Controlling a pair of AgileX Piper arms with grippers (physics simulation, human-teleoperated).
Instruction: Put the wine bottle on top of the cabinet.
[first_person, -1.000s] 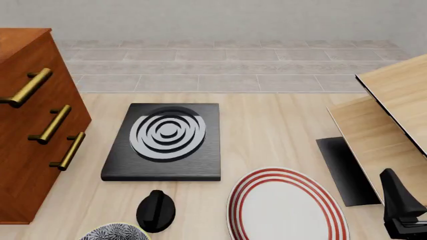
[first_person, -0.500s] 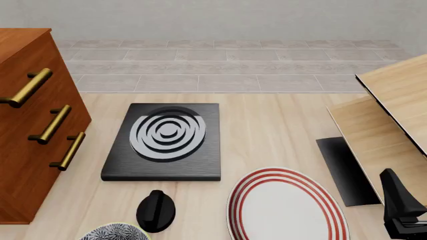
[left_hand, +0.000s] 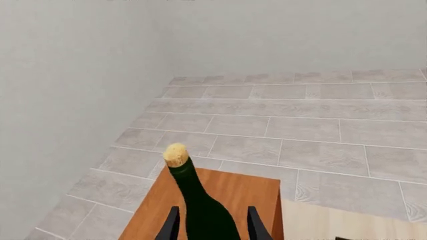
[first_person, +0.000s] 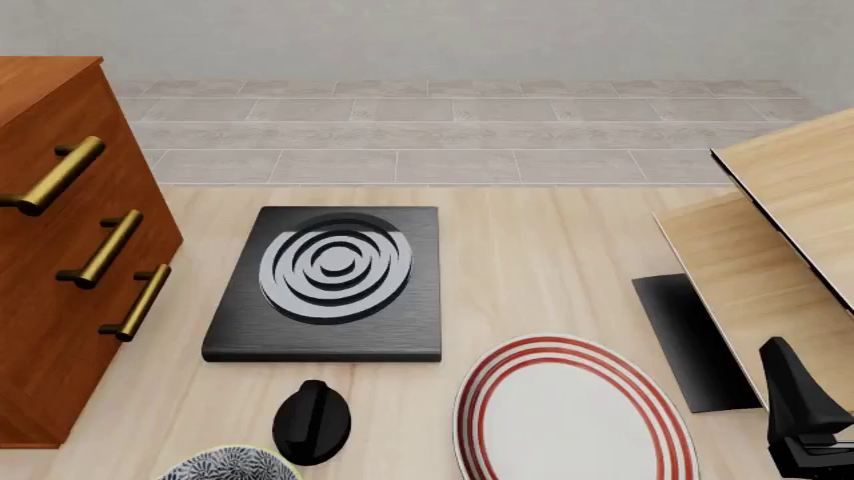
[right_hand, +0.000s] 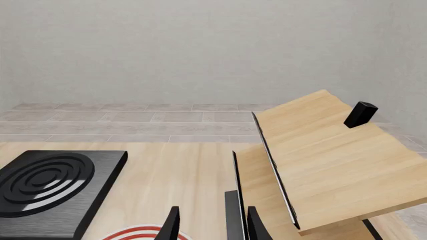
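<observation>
The wine bottle (left_hand: 203, 210) shows only in the left wrist view: dark green glass with a tan cork (left_hand: 176, 154). It stands between the fingers of my left gripper (left_hand: 213, 227), over the reddish-brown top of the cabinet (left_hand: 250, 192). A thin sliver of cabinet shows between each finger and the glass, so the jaws look open around it. The bottle's base is hidden. In the front view the cabinet (first_person: 54, 260) with its brass handles is at the left; the bottle and left arm are out of that view. My right gripper (right_hand: 212, 227) is open and empty at the table's near right (first_person: 801, 415).
A black plate with silver rings (first_person: 334, 275) lies mid-table. A red-striped white plate (first_person: 574, 415), a black knob-like object (first_person: 312, 420) and a patterned bowl (first_person: 227, 466) are near the front. Pale wood panels with a black edge (first_person: 787, 230) stand at the right, with a small black block (right_hand: 361, 114) on top.
</observation>
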